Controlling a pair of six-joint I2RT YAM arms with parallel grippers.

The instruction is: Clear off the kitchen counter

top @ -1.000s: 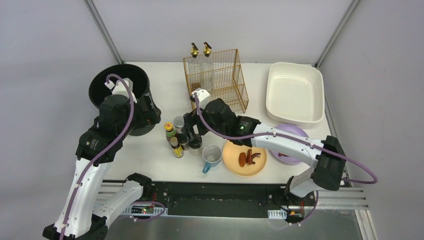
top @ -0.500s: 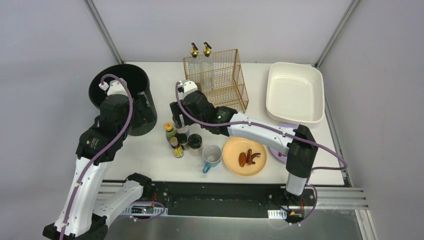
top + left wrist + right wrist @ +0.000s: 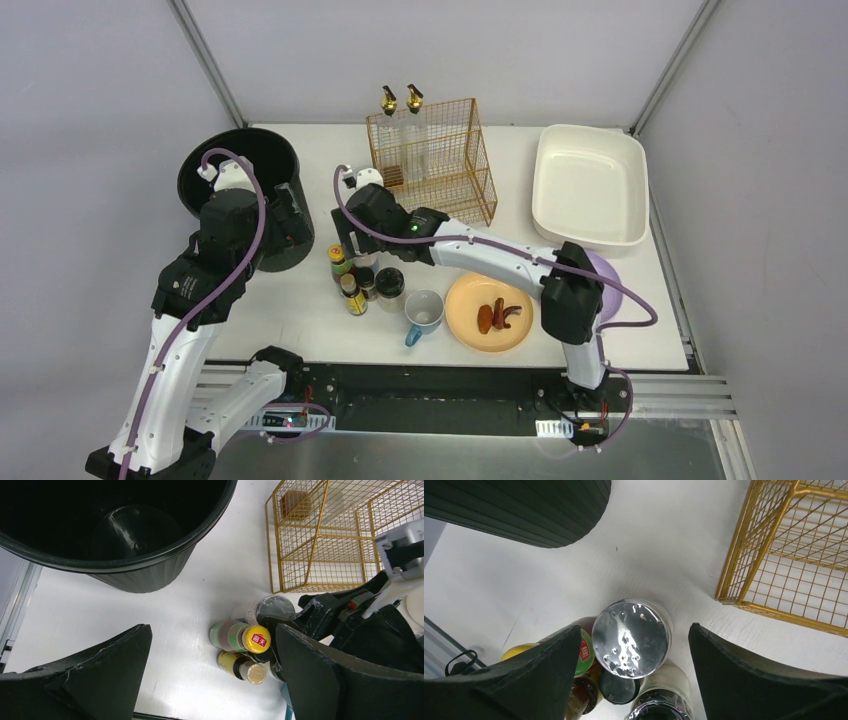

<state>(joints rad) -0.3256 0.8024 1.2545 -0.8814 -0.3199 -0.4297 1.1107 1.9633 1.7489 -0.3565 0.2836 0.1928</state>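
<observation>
Right gripper is down over the huddle of bottles in the middle of the kitchen counter, jaws spread wide either side of a silver-lidded jar. A sliver of white shows on just the right side of the lid, so nothing is gripped. Crowded against that jar are a yellow-capped bottle and a small brown bottle. Over on the left, the left gripper hangs above the counter just beside the black bin, fingers as far apart as they go and holding nothing. The counter itself, a white top with a black rail along its near edge, runs from the arm bases to the back wall and carries everything here. Just right of the bottles stands a mug with a blue handle. Next to it is an orange plate with brown pieces of food on it. A purple dish peeks out behind the right arm. At the back, a gold wire rack holds two spouted bottles, and a cream tub fills the far right corner.
</observation>
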